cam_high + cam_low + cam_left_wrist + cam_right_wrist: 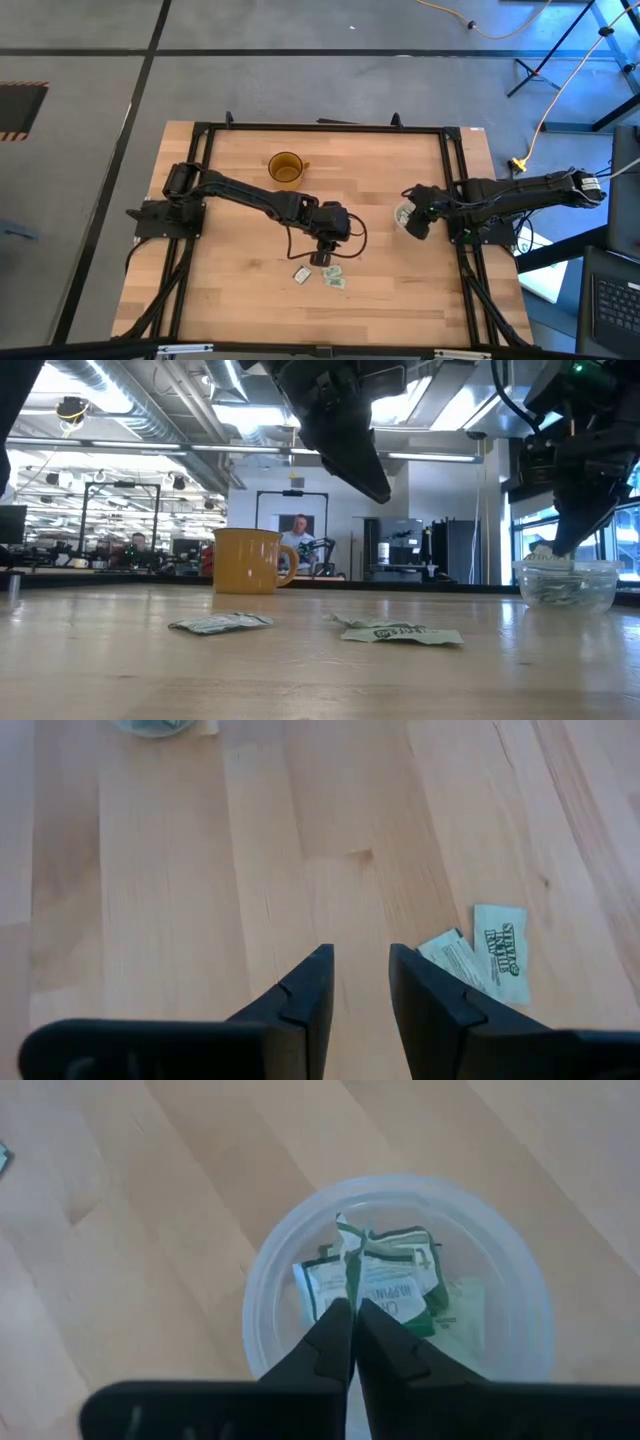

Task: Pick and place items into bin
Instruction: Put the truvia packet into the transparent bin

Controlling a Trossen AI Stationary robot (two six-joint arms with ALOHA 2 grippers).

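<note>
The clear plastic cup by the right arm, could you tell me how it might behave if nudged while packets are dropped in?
The clear cup looks thin-walled and holds only a few packets, so it is probably light and may slide on the smooth wooden table. It sits low and wide in the low view, so tipping seems unlikely. The right hand, pinching a packet over it, could shift it.

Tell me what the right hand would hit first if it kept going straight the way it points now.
The right hand, shut on a packet, points down into the clear bin. Going straight on, it would likely press that packet onto the pile of packets already inside, though depth is hard to judge.
</note>
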